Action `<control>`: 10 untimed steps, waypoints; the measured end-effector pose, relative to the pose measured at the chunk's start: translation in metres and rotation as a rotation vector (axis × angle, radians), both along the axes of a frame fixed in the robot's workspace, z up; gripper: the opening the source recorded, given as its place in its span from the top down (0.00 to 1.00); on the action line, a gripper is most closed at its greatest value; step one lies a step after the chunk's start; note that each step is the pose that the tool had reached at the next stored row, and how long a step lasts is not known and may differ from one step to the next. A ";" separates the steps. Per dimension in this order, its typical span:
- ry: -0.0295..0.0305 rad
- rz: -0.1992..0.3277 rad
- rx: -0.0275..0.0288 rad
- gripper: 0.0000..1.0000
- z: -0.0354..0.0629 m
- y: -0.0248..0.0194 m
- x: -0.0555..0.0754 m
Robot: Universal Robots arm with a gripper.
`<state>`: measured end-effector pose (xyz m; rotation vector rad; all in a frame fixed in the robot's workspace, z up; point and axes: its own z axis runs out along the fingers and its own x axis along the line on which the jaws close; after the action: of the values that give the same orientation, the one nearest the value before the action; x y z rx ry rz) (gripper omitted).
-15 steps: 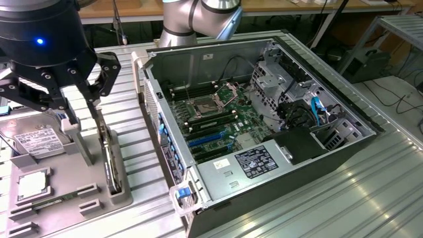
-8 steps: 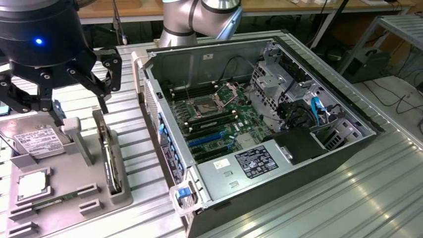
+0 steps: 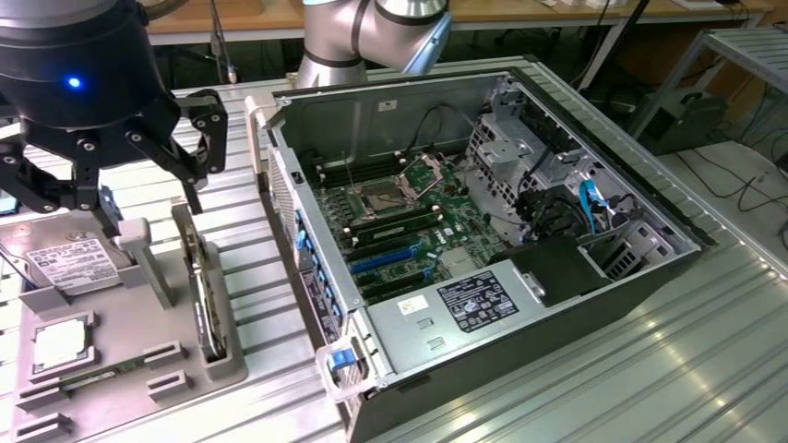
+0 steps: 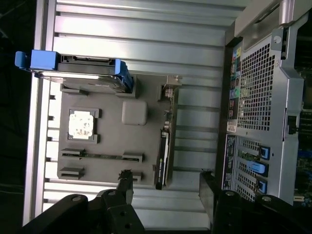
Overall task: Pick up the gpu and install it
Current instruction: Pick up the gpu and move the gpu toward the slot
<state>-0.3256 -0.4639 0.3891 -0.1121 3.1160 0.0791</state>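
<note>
The slatted metal table (image 3: 689, 369) runs out of the picture at the bottom, with bare room on the exterior view's right. On it lies the open computer case (image 3: 518, 369), side panel off, so the board and slots are reachable from above; its near corner is cut off at the picture's lower edge. A narrow strip of bare table separates the case from the grey fixture tray (image 3: 124, 332), which the exterior view's left edge crops. The gripper (image 3: 150, 208) hangs above the tray with its jaws spread wide and holding nothing; its body is cropped at the top. The hard drive (image 3: 74, 263) carries a white label too small to read, as is the power supply sticker (image 3: 481, 300). The gpu (image 3: 201, 277) stands on edge in its slot on the tray's case-side edge, below the gripper, untouched. The processor (image 3: 59, 343) lies flat nearby.
</note>
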 end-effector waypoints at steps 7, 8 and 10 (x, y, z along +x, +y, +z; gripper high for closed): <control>0.0001 -0.001 0.0000 0.34 -0.0124 0.0010 0.000; 0.0003 -0.001 0.0000 0.34 -0.0141 0.0010 0.000; 0.0002 -0.001 0.0003 0.34 -0.0173 0.0010 0.000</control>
<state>-0.3256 -0.4629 0.3717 -0.1106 3.1162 0.0796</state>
